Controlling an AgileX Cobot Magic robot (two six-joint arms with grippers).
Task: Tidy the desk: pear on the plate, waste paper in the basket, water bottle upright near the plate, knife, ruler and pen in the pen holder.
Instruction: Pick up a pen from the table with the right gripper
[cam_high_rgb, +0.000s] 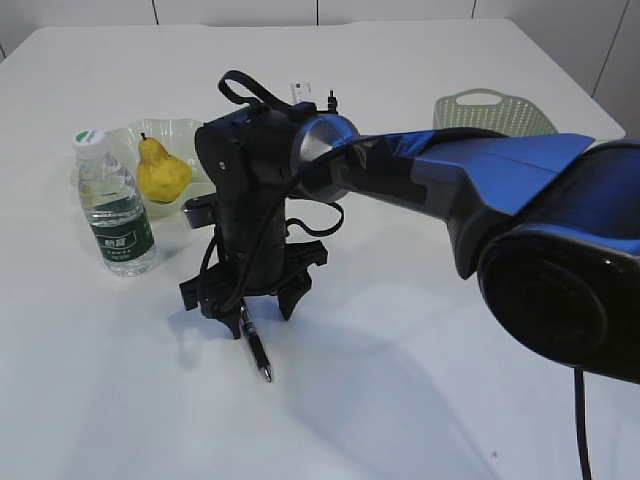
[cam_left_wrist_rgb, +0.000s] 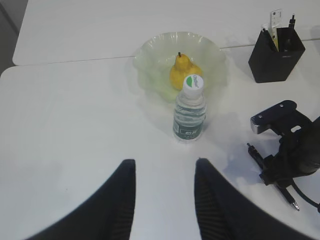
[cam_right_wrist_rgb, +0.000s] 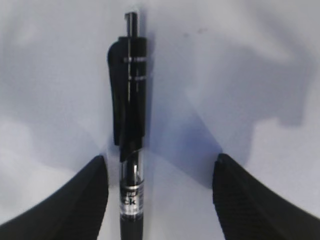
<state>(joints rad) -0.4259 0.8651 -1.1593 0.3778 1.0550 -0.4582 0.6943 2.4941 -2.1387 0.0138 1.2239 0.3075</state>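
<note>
The right fingers (cam_high_rgb: 250, 305) were spread wide and lowered over the pen (cam_high_rgb: 255, 347), which lay flat on the white surface (cam_high_rgb: 400, 400). In the right wrist view the pen (cam_right_wrist_rgb: 130, 125) was seen between the two fingertips (cam_right_wrist_rgb: 85, 200), nearer the left one; no grip had been taken. The left fingers (cam_left_wrist_rgb: 165, 195) were held partly apart above the surface, nothing between them. The pear (cam_left_wrist_rgb: 182, 70) was sat on the plate (cam_left_wrist_rgb: 150, 55), and the bottle (cam_left_wrist_rgb: 190, 112) was stood upright just in front of it, cap on. The holder (cam_left_wrist_rgb: 275, 55) was placed to the right of the plate, with the ruler (cam_left_wrist_rgb: 274, 22) poking out of it. The basket (cam_high_rgb: 495, 110) was seen behind the right arm, its contents hidden.
</note>
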